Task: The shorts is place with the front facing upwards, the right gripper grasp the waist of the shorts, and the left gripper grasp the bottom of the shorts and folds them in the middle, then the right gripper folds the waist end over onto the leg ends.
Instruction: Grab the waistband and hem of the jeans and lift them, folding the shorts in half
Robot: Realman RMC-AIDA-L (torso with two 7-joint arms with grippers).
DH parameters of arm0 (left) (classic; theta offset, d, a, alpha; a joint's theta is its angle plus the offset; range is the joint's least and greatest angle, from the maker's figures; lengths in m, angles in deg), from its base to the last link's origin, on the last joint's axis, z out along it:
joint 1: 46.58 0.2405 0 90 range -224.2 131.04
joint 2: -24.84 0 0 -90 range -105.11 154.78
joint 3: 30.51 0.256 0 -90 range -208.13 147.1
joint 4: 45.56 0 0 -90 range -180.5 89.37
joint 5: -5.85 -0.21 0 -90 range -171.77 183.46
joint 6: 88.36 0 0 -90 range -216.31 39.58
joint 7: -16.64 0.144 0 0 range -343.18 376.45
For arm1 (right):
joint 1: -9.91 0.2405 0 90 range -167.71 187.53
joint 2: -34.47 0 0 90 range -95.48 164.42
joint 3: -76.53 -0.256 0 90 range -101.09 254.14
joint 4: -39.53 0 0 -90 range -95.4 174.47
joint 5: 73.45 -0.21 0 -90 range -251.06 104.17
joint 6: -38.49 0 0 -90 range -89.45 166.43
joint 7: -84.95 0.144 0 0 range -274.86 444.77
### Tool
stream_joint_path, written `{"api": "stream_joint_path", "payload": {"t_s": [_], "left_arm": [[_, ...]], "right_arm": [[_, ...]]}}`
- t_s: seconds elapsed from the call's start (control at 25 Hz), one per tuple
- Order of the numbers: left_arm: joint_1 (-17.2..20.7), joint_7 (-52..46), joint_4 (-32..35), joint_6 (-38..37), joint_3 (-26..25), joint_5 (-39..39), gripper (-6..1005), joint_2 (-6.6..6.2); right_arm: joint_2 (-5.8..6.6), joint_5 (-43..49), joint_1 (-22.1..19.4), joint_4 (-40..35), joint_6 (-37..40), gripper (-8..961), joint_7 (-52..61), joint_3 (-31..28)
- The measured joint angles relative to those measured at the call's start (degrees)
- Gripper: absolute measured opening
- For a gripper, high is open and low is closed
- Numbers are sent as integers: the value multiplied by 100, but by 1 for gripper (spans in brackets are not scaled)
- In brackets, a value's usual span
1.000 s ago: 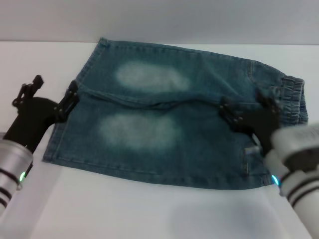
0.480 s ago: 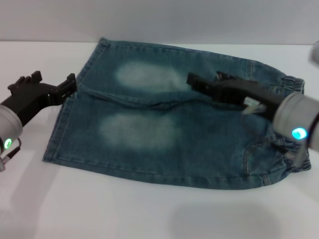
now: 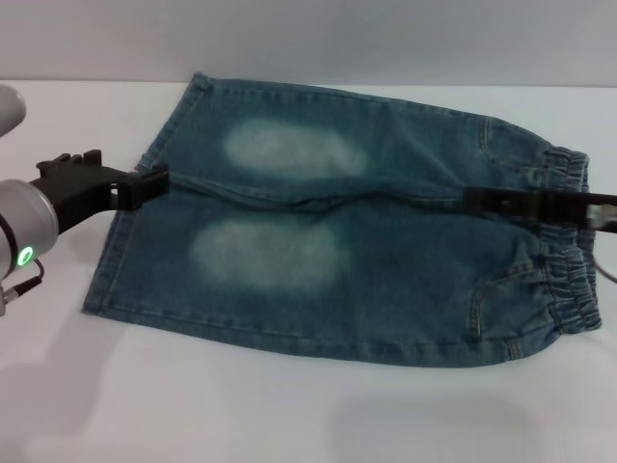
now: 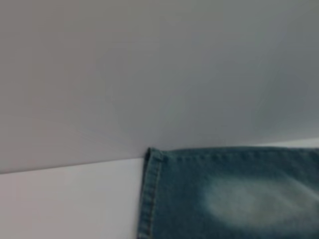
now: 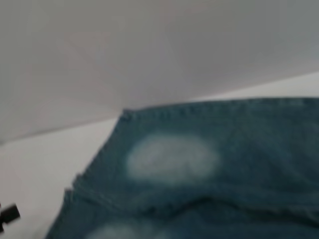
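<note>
The blue denim knee-length shorts (image 3: 337,222), marked by two pale faded oval patches, are spread flat and face-up on the white table (image 3: 289,415), and everything else is placed here by reference to them. Their ruffled, gathered elastic waist (image 3: 569,251) lies at the robot's right end, while the two flat stitched leg hems (image 3: 120,241) forming the bottom of the shorts lie at the left end. The black pronged left gripper (image 3: 145,183), carried on a white wrist with a green ring light, is held at the hem edge, about where the two legs meet; its prongs are apart, and no cloth appears lifted in it. The black right gripper (image 3: 525,203) is seen only as a thin dark bar reaching in over the waist end near the middle seam; whether its fingers are apart or together cannot be told. In the left wrist view only a hem corner of the shorts (image 4: 149,159) against the table is shown. The denim is judged soft and limp yet fairly thick, light enough for one claw, and likely to sag and drag rather than hold a shape. The doubled hems and the bunched elastic band are judged the firmest places to be pinched, since single flat layers may slip or be missed against the tabletop.
</note>
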Motion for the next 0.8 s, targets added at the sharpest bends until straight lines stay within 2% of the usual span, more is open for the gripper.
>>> {"api": "stream_joint_path", "payload": {"t_s": [0.2, 0.28, 0.56, 0.8], "left_arm": [[-140, 51, -303, 811, -189, -50, 843, 8], [-167, 30, -490, 1231, -248, -53, 843, 11], [-230, -177, -1018, 2700, -442, -111, 844, 27], [-457, -990, -1238, 3876, -296, -1014, 844, 31]], "right_arm": [[-19, 168, -56, -548, 1379, 801, 14, -848], [-23, 183, -143, -689, 1646, 800, 16, -1049], [-28, 217, -332, -762, 2250, 794, 17, -1663], [-1, 308, -310, -504, 2273, 789, -71, -1900]]}}
